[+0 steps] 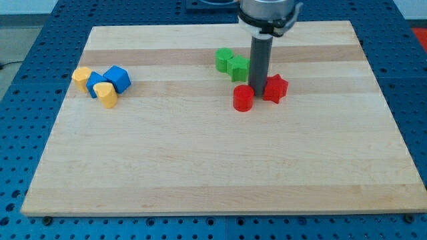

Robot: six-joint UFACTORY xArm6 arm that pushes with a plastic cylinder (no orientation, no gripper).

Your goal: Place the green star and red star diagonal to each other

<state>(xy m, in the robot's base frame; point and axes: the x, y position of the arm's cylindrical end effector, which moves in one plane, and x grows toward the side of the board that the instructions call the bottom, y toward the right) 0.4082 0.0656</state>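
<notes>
The red star (pixel 275 88) lies on the wooden board right of centre. My tip (pixel 257 99) stands between the red star on its right and a red cylinder (pixel 243 98) on its left, close to both. The green star (pixel 238 67) lies just up and left of the rod, touching a second green block (pixel 225 59) on its upper left; the rod hides the green star's right edge. The green star sits up and left of the red star.
At the view's left lies a cluster: a yellow block (pixel 82 77), a blue block (pixel 97 84), a blue cube (pixel 117 78) and a yellow heart-like block (pixel 105 94). The wooden board (pixel 200 167) rests on a blue perforated table.
</notes>
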